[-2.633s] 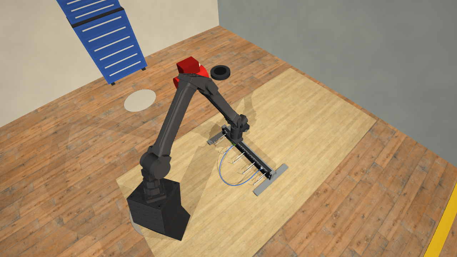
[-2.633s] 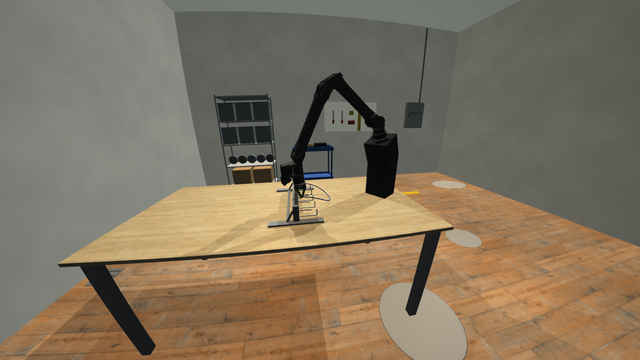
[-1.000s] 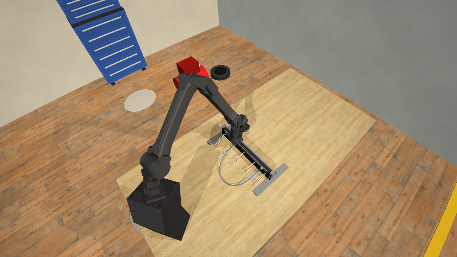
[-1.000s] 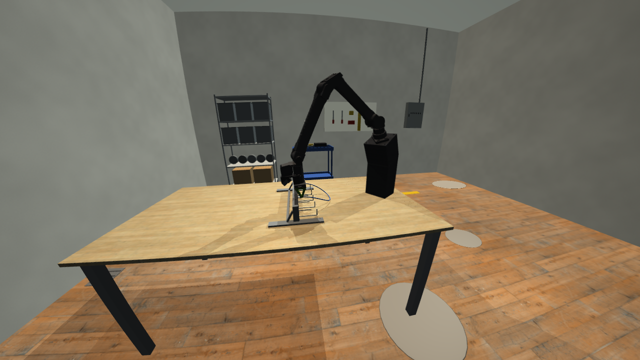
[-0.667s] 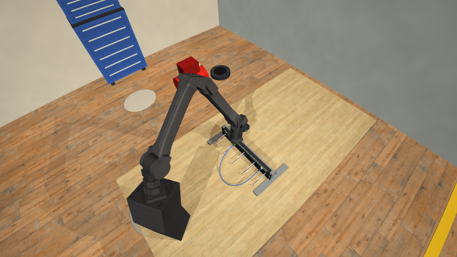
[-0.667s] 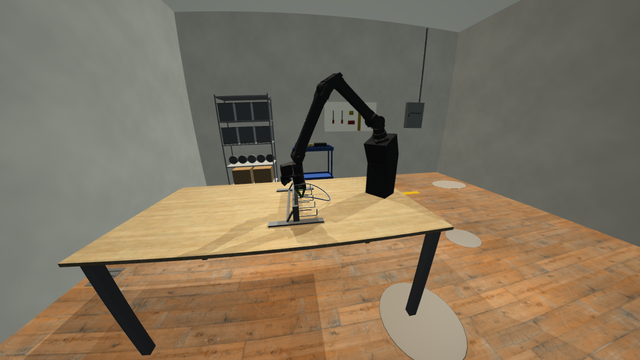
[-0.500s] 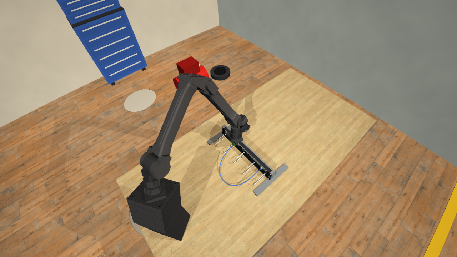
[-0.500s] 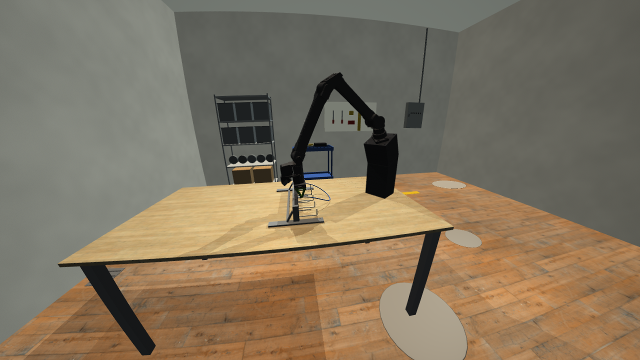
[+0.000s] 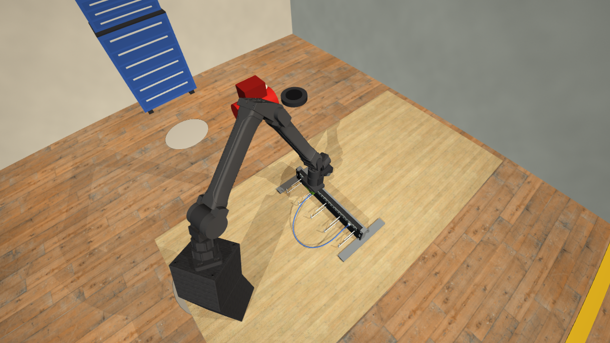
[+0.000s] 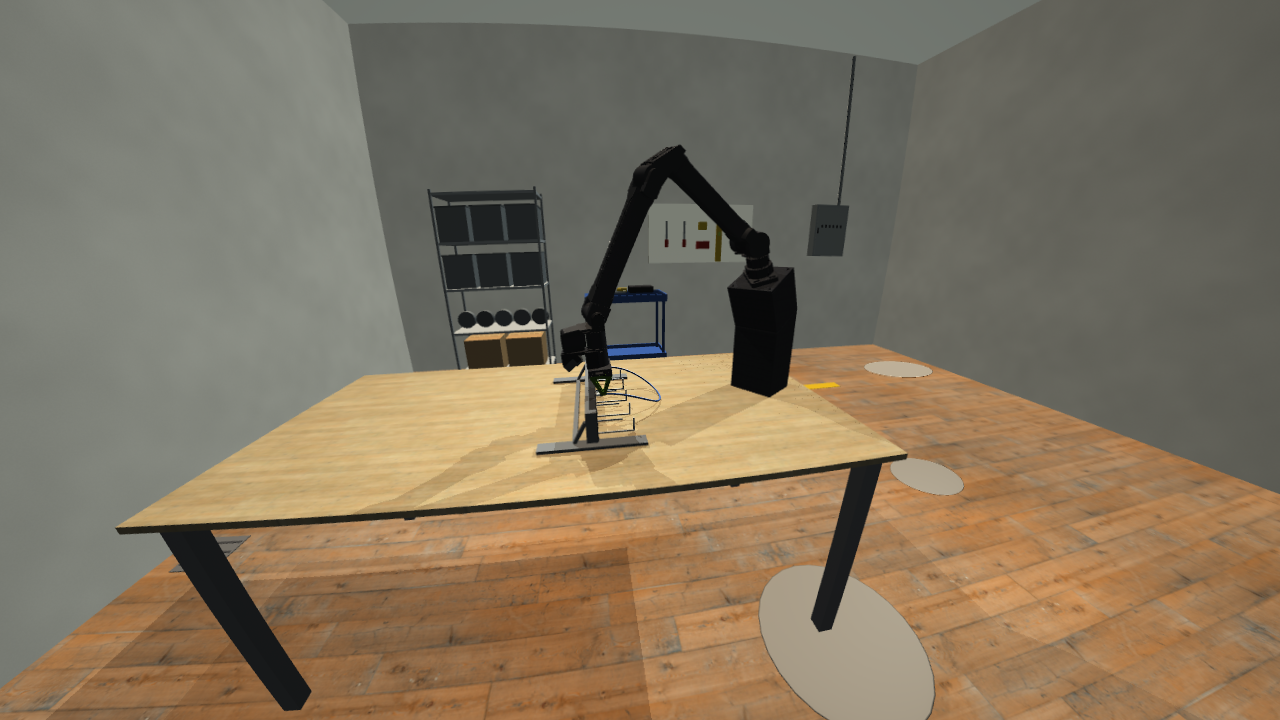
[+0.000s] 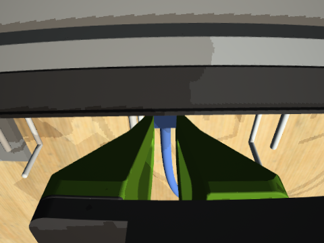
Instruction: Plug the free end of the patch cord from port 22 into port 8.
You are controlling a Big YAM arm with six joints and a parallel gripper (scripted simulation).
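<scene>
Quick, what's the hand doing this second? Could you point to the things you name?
Hand (image 11: 165,122): closed on the blue plug (image 11: 165,122), one finger on each side; whether the plug has latched can't be told.
</scene>
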